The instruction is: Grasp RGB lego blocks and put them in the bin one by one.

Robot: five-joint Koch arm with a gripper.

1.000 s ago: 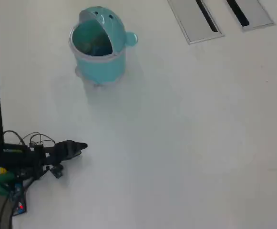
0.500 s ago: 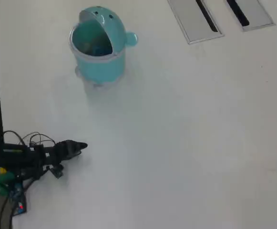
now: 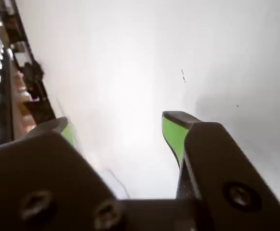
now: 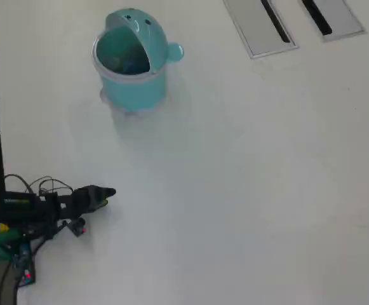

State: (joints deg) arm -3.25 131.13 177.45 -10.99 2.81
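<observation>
Honestly my gripper (image 3: 123, 130) is sitting partly open with nothing in it, low near the table's (image 4: 248, 190) left edge overhead. Bin (image 4: 132, 67) is well away, lid up. No blocks visible anywhere on the table, so I'd probably just clamp on air.

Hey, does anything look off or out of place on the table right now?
Nothing is spilled, tipped or damaged. The bin stands upright with its lid flipped open. One oddity: no lego blocks lie on the table. The gripper is open with nothing between its fingers.
</observation>
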